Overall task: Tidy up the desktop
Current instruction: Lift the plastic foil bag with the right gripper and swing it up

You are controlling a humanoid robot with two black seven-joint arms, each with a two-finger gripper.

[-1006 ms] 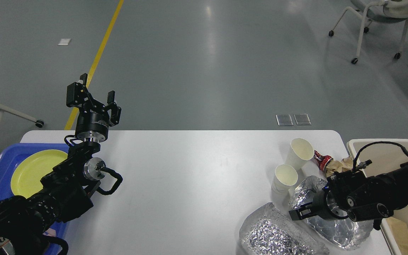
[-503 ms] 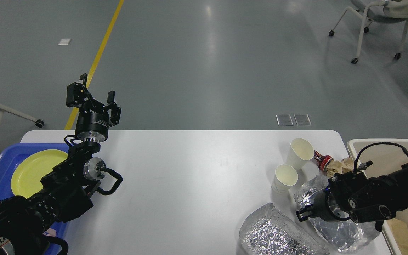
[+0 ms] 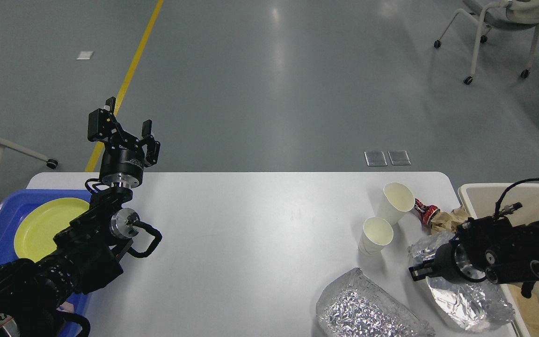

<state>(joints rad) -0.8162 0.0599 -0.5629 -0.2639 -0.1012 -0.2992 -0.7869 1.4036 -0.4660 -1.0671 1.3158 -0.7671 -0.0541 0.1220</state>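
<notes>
Stretching across the middle of the view, the desktop [image 3: 251,234] carries 2 paper cups [image 3: 376,235] near its right end, beside 2 foil bags [image 3: 367,311]. The right gripper [image 3: 418,272] sits at one foil bag's edge, pinching it. The left gripper [image 3: 127,128] is raised, fingers spread, holding nothing.
</notes>
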